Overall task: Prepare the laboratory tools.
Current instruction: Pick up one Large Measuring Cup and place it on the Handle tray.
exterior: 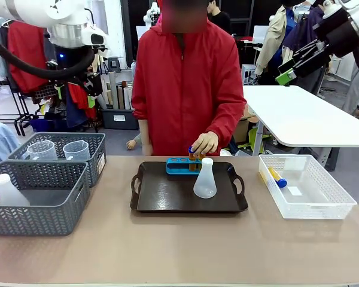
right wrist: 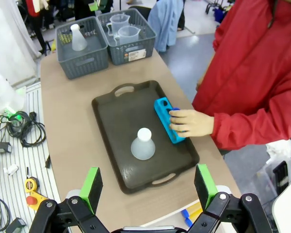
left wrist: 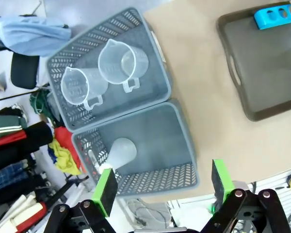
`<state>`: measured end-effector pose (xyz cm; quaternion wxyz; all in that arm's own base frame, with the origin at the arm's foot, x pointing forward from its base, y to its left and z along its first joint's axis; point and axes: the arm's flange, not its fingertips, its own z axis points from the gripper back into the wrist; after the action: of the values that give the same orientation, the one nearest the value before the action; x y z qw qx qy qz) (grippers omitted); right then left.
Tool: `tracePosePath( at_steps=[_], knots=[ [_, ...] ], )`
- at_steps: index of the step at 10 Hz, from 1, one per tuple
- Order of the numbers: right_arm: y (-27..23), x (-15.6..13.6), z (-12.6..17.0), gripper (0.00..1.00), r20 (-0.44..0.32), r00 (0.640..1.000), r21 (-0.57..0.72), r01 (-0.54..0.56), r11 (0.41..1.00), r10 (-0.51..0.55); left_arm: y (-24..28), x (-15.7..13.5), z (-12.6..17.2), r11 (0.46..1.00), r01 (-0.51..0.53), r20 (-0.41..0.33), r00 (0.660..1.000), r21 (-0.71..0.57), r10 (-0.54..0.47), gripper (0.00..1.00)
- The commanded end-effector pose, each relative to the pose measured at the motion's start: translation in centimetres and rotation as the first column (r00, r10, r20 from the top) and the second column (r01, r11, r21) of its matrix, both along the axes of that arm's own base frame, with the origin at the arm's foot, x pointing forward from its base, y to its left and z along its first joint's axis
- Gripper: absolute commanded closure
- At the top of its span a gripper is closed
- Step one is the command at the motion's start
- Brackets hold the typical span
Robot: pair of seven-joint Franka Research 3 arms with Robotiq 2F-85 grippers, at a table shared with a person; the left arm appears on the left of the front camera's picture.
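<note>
Both arms hang high over the table. The left gripper (left wrist: 163, 187) is spread wide and empty above the two grey woven baskets (left wrist: 155, 73) at the left. The far one holds two clear plastic measuring beakers (left wrist: 122, 62) and the near one a translucent white conical flask (left wrist: 120, 153). The right gripper (right wrist: 148, 183) is likewise released, holding nothing, off to the right and angled toward the dark rectangular tray (right wrist: 116, 121) in the middle, where a second white conical flask (right wrist: 143, 144) stands upright. At the tray's far edge the person's hand (right wrist: 191, 122) rests on a blue tube rack (right wrist: 162, 109) with small orange-filled tubes (exterior: 194, 156). Another blue-capped orange tube (exterior: 277, 177) lies in the white basket (exterior: 311, 209) at the right
</note>
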<state>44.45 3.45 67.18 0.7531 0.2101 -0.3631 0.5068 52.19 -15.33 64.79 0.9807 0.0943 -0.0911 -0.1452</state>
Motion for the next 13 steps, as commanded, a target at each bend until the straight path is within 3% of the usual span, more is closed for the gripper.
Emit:
tracePosePath(
  at_steps=[1, 4, 5, 9, 11, 13],
  knots=[
    [0.1, 0.0, 0.1, 0.0, 0.001, 1.0, 0.013, -0.005, 1.0, 0.005, 0.0, -0.3, 0.2, 1.0, 0.001, 0.004, 1.0, 0.021, -0.001, 0.0],
    [0.1, 0.0, 0.1, 0.0, 0.001, 1.0, 0.013, -0.005, 1.0, 0.005, -0.5, -0.2, 0.0, 1.0, 0.01, 0.002, 1.0, 0.007, -0.01, 0.0],
    [0.1, 0.0, 0.1, 0.0, 0.001, 1.0, 0.013, -0.005, 1.0, 0.005, 1.3, 1.4, -0.7, 1.0, 0.005, -0.026, 1.0, -0.019, -0.006, 0.0],
    [0.1, 0.0, 0.1, 0.0, 0.001, 1.0, 0.013, -0.005, 1.0, 0.005, 8.2, 5.9, -4.8, 0.98, -0.185, -0.081, 0.98, -0.068, 0.18, 0.0],
    [0.1, 0.0, 0.1, 0.0, 0.001, 1.0, 0.013, -0.005, 1.0, 0.005, 10.9, 8.0, -6.9, 0.97, -0.217, -0.116, 0.972, -0.11, 0.204, 0.0],
    [0.1, 0.0, 0.1, 0.0, 0.001, 1.0, 0.013, -0.005, 1.0, 0.005, 12.8, 9.3, -9.2, 0.945, -0.312, -0.147, 0.944, -0.101, 0.296, 0.0]
  ],
)
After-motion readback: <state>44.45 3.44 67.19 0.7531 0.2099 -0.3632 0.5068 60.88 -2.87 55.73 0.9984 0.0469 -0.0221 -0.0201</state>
